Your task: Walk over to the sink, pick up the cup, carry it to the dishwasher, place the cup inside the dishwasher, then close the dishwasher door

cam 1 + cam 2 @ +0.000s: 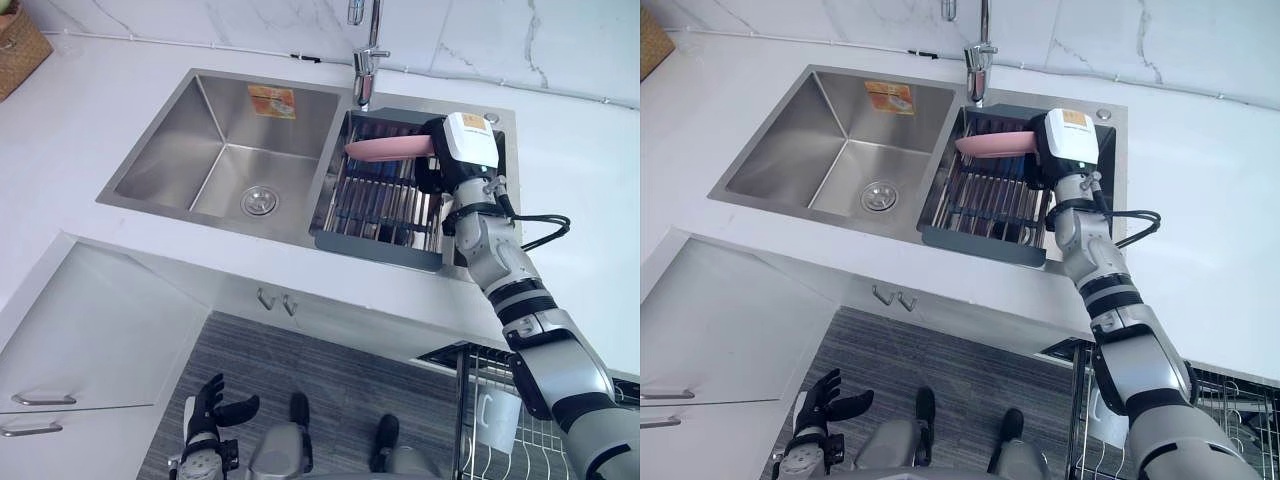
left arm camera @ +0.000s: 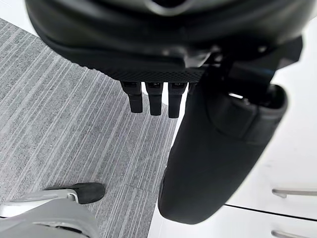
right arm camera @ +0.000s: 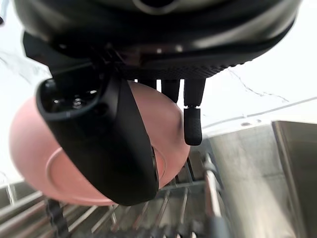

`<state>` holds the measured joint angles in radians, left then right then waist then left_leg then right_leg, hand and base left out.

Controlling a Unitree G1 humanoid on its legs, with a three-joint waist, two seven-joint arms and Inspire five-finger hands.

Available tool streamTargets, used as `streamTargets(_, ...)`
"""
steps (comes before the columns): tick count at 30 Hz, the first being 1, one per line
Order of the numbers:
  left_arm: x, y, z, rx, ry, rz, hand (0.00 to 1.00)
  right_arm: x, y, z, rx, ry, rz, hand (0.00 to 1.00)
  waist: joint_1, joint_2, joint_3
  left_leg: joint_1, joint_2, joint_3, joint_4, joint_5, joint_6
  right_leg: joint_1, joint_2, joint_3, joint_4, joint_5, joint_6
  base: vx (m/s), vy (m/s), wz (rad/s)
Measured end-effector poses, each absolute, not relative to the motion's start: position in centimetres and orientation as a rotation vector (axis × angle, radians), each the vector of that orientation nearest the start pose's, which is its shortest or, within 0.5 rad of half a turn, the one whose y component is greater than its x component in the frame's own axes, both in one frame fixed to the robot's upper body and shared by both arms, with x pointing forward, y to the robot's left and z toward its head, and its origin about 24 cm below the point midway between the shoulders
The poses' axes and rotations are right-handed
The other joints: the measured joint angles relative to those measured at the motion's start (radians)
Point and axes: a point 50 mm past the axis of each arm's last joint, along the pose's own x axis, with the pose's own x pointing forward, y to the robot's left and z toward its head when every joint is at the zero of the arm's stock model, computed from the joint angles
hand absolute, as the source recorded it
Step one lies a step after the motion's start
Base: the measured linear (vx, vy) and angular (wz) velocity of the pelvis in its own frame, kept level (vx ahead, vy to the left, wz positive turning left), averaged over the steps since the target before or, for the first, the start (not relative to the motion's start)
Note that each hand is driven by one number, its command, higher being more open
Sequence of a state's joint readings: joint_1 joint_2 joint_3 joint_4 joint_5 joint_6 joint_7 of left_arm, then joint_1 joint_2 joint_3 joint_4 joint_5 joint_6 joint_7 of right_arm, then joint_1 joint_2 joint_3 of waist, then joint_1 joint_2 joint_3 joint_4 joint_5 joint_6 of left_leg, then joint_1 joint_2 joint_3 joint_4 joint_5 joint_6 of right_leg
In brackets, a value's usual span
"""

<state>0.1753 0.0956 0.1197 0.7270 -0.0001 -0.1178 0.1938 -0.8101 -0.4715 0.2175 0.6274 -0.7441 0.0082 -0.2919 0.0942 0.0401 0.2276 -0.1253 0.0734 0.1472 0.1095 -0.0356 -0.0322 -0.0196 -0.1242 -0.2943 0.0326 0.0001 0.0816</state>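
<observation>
Head view: at one o'clock our right hand (image 1: 433, 172) holds the round pink plate (image 1: 385, 149), likely plastic, sideways over the dark slatted drying rack (image 1: 372, 250). At seven o'clock our left hand (image 1: 214, 408) hangs, fingers loosely spread. Right wrist view: thumb and fingers wrap the plate's rim. We reckon it's light, stiff and slick, so grip it mid-body.
</observation>
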Motion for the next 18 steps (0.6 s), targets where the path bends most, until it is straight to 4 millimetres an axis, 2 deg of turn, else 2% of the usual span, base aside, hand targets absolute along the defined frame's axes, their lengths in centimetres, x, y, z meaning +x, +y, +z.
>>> streamTargets(6, 12.5, 22.0, -12.4, 0.127, 0.774, 0.368, 0.90, 35.0, -18.9, 17.5, -1.185, -0.500, -0.247, 0.30, -0.001, -0.001, 0.000, 0.038, 0.000, 0.009, -0.021, 0.000, 0.000, 0.023, 0.000, 0.008, 0.001, 0.000, 0.000, 0.02, 0.000, -0.04)
streamTargets(10, 12.0, 21.9, -12.6, 0.126, 0.790, 0.368, 0.90, 32.1, -18.8, 18.7, -1.097, -0.633, -0.282, 0.30, -0.015, -0.003, -0.001, 0.076, 0.000, 0.036, -0.041, 0.000, 0.000, 0.037, 0.000, 0.032, 0.001, 0.000, 0.000, 0.01, 0.007, -0.19)
streamTargets(13, 11.3, 21.7, -13.1, 0.128, 0.828, 0.358, 0.90, 29.9, -19.5, 19.3, -1.009, -0.698, -0.339, 0.30, -0.035, -0.008, -0.004, 0.116, 0.000, 0.068, -0.061, 0.000, 0.000, 0.049, 0.000, 0.065, 0.001, 0.000, 0.001, -0.01, 0.013, -0.35)
streamTargets(18, 10.2, 21.7, -13.8, 0.129, 0.884, 0.357, 0.90, 26.1, -21.9, 17.6, -0.909, -0.640, -0.442, 0.30, -0.079, -0.038, -0.025, 0.180, 0.004, 0.154, -0.083, -0.009, -0.002, 0.056, 0.006, 0.143, 0.002, -0.002, 0.003, -0.02, 0.015, -0.47)
